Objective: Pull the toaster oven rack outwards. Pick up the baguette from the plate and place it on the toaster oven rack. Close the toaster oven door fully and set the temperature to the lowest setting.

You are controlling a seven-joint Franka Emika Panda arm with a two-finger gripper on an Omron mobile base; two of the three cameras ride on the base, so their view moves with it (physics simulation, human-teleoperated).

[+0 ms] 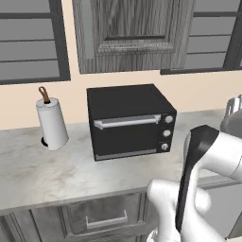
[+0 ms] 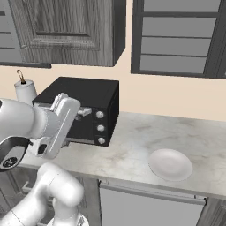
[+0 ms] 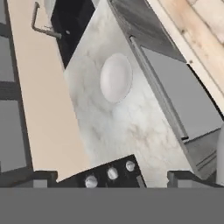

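The toaster oven stands on the marble counter with its door shut upright, silver bar handle across the top, three knobs in a column at front right, and a paper towel roll nearby on its left. The white plate lies bare on the counter, well apart to the oven's right. The gripper, its tips at the hand view's bottom edge, stands released with jaws wide, grasping nothing, above the oven's knobs.

open counter between toaster oven and plate, door shut
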